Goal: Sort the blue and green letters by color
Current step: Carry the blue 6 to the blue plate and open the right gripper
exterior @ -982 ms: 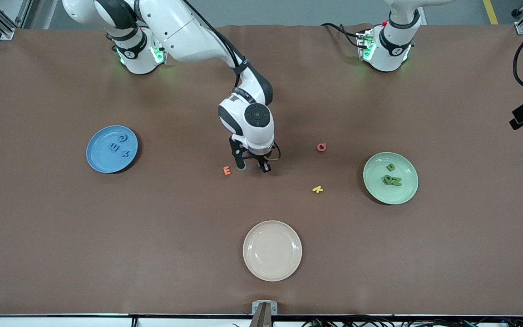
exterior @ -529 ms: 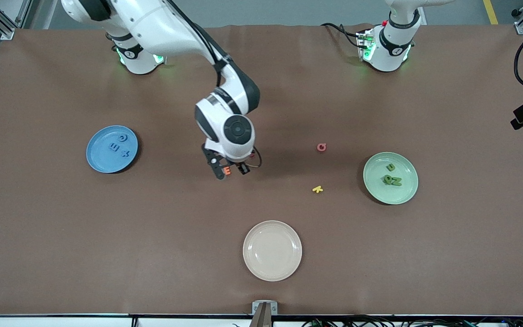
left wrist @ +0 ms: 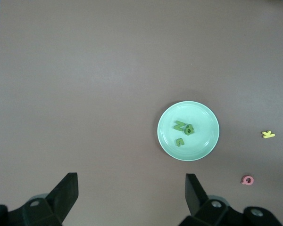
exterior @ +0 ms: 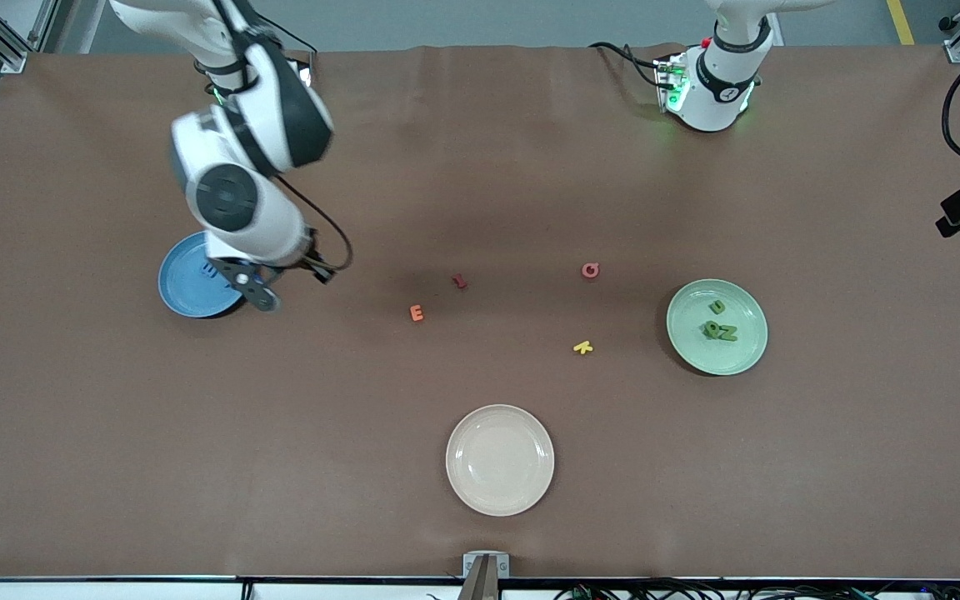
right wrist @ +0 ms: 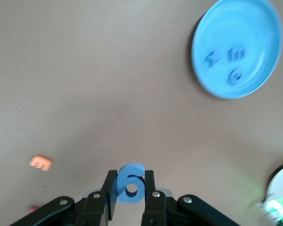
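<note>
Right wrist view shows my right gripper (right wrist: 130, 200) clenched on a blue letter (right wrist: 130, 182), near the blue plate (exterior: 184, 293). Next I must center over that plate and release. My left gripper (left wrist: 132, 195) waits, jaws apart, high up near the table's right edge.

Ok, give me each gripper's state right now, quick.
Left gripper: open, holding nothing, waiting high up near the table's right edge.
Right gripper: shut on a blue letter, beside the blue plate.

Your right hand (right wrist: 130, 195) pinches a flat blue foam figure 6 (right wrist: 130, 183) above the brown surface (right wrist: 85, 84); round blue plate (right wrist: 254, 80) carries three blue letters (right wrist: 236, 54); orange letter (right wrist: 41, 163) nearby.
</note>
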`<state>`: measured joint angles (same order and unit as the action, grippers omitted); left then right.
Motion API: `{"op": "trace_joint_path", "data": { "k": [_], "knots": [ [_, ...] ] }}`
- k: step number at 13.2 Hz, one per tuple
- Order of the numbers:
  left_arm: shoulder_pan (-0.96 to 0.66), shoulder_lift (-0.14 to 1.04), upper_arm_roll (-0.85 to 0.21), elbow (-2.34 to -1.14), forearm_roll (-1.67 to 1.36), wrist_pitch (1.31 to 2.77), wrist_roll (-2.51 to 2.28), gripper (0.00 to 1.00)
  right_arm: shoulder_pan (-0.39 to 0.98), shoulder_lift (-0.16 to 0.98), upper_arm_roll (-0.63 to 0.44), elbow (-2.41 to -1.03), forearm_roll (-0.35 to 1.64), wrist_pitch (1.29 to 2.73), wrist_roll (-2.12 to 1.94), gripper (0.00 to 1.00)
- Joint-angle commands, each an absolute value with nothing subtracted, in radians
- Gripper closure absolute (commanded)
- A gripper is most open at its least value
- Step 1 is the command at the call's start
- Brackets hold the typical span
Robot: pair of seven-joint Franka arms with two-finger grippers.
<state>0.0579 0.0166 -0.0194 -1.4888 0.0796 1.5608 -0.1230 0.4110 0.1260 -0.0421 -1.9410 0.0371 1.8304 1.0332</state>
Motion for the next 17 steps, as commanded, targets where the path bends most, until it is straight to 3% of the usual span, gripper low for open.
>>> {"op": "trace_joint_path", "data": {
  "k": [1,5,9,14,15,16,17],
  "knots": [
    [0.055,0.021,-0.021,-1.476,0.064,1.54,-0.107,0.0,0.303,-0.015,-0.026,-2.11,0.031,1.861,0.861,1.0],
    [0.06,-0.004,-0.081,-1.477,0.061,1.511,-0.107,0.0,0.2,-0.072,-0.026,-2.255,-0.029,1.923,0.72,1.0],
    [0.058,-0.002,-0.11,-1.48,0.012,1.514,-0.109,0.0,0.097,-0.068,-0.026,-2.39,-0.052,2.124,0.586,1.0],
    [0.058,-0.006,-0.147,-1.506,0.006,1.514,-0.123,0.0,-0.009,0.015,-0.026,-2.47,-0.08,2.325,0.482,0.97],
    [0.058,-0.005,-0.152,-1.503,0.008,1.52,-0.127,0.0,-0.012,0.029,-0.026,-2.468,-0.08,2.327,0.482,0.56],
    [0.058,-0.002,-0.153,-1.505,0.009,1.526,-0.127,0.0,-0.012,0.031,-0.026,-2.468,-0.08,2.327,0.482,0.01],
    [0.057,0.0,-0.153,-1.503,0.011,1.532,-0.127,0.0,-0.012,0.031,-0.025,-2.468,-0.08,2.322,0.482,0.0]
  ]
}}
